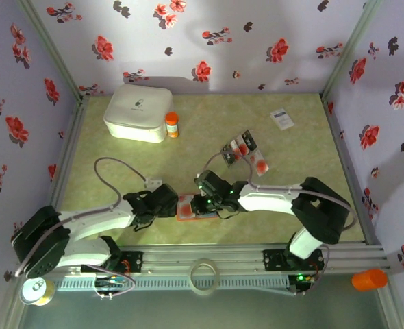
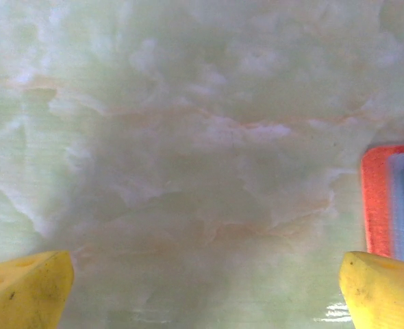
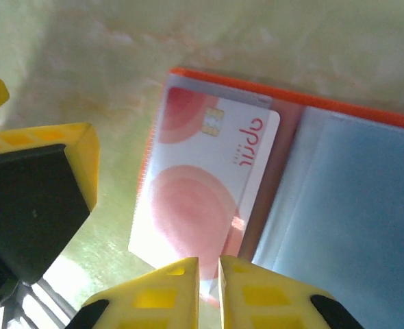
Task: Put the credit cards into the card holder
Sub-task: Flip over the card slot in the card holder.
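Note:
The card holder [image 1: 187,208] lies open near the table's front edge, orange with a grey-blue inner panel [image 3: 346,205]. A white credit card with red blotches [image 3: 205,185] sits in its left pocket, its long right edge sticking out. My right gripper [image 3: 209,274] hovers over the card's near end, jaws a narrow slit apart and gripping nothing; it shows at the holder's right side [image 1: 207,204]. My left gripper [image 2: 205,295] stands wide open over bare table, the holder's orange edge [image 2: 383,199] by its right finger. More credit cards [image 1: 242,146] lie fanned behind.
A white lidded box [image 1: 138,112] and an orange-capped bottle [image 1: 171,125] stand at the back left. A white printed card [image 1: 282,118] lies at the back right. A yellow and black finger of the other gripper [image 3: 41,195] sits close to the holder's left.

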